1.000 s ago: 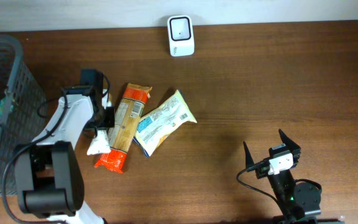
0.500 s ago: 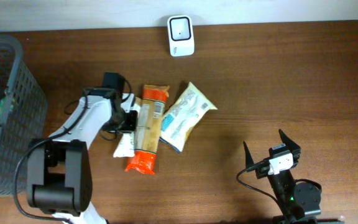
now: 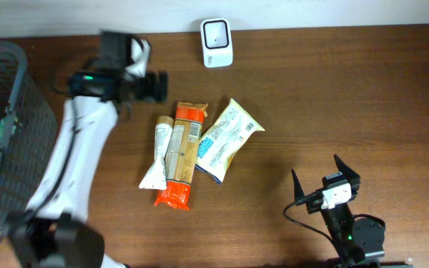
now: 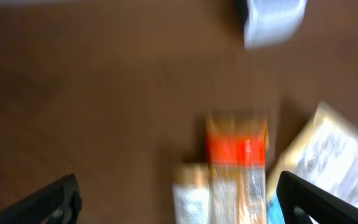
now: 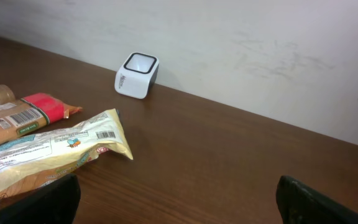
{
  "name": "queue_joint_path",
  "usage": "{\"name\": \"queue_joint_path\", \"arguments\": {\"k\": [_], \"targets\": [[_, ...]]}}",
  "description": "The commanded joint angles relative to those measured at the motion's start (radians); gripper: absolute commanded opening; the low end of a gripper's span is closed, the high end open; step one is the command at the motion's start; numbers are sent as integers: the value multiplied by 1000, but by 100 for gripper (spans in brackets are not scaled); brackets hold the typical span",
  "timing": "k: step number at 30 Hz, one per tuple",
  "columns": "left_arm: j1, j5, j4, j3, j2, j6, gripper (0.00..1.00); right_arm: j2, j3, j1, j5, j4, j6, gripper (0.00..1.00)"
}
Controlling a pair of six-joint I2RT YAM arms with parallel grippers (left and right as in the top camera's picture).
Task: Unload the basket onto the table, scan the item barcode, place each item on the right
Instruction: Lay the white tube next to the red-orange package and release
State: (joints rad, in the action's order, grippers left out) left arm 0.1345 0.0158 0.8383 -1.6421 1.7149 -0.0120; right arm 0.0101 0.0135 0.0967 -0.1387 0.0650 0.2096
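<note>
Three packets lie side by side near the middle of the table (image 3: 363, 89): a pale pouch (image 3: 155, 155), a long brown packet with orange and red ends (image 3: 179, 165) touching the pouch's right edge, and a yellow packet (image 3: 229, 138) just beside that, tilted towards 1 o'clock. The white scanner (image 3: 217, 42) stands well apart from them at about 12 o'clock, by the table's far edge.

The right wrist view shows a barcode (image 5: 104, 135), facing up at the yellow packet's corner nearest the scanner. A white label on the long packet shows there too. The print on all three is too small to read. From overhead these marks are tiny, and the left wrist view is too blurred for any label.

The left gripper (image 3: 153, 85) hovers at 11 o'clock from the packets. It is blurred from overhead, but its own camera shows both fingers spread wide with nothing between them. The right gripper (image 3: 319, 175) sits at 4 o'clock near the table's front edge, jaws apart and empty. A dark mesh basket (image 3: 22, 97) stands at 9 o'clock.
</note>
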Motion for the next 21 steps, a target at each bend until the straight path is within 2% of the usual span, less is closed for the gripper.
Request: {"name": "queue_joint_path", "arguments": {"k": [1, 3, 7, 9, 11, 14, 17, 21], "targets": [[-85, -181, -12, -195, -106, 66, 99, -6, -8, -7, 5, 2, -4, 99], [-138, -220, -24, -244, -126, 65, 99, -7, -8, -7, 5, 2, -4, 99], [-342, -234, -58, -266, -156, 65, 99, -7, -8, -7, 5, 2, -4, 99], [-470, -233, -32, -256, -145, 40, 97, -7, -8, -7, 5, 2, -4, 99], [-548, -230, 2, -254, -123, -12, 96, -7, -8, -7, 5, 2, -4, 99], [-633, -219, 36, -254, -63, -14, 96, -6, -8, -7, 5, 2, -4, 99], [-689, -188, 43, -254, 21, 70, 96, -7, -8, -7, 5, 2, -4, 99], [-762, -33, 49, -254, 150, 215, 93, -7, -8, -7, 5, 2, -4, 99]]}}
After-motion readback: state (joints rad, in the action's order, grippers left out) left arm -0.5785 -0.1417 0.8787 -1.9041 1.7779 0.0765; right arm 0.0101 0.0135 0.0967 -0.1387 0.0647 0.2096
